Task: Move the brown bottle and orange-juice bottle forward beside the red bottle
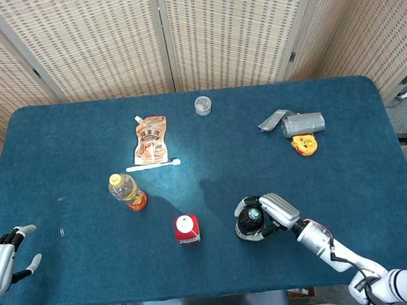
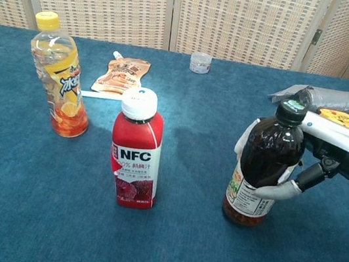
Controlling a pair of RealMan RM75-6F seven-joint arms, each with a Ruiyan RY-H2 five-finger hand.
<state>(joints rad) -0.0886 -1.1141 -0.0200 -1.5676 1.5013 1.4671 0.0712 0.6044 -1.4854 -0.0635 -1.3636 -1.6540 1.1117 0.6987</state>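
My right hand [image 2: 319, 164] [image 1: 276, 212] grips the brown bottle [image 2: 263, 166] [image 1: 249, 220], which stands upright near the table's front, to the right of the red bottle [image 2: 135, 151] [image 1: 187, 229]. The red bottle has a white cap and an NFC label. Further back and left stands the orange-juice bottle [image 2: 60, 79] [image 1: 127, 191] with a yellow cap. At the lower left edge of the head view, my left hand [image 1: 2, 259] hangs off the table, fingers spread, holding nothing.
A brown drink pouch [image 1: 151, 139] and a white spoon [image 1: 153, 165] lie behind the orange-juice bottle. A small clear jar [image 1: 202, 105] sits at the back centre. A grey roll [image 1: 302, 124] and a yellow tape measure [image 1: 303, 144] lie at back right.
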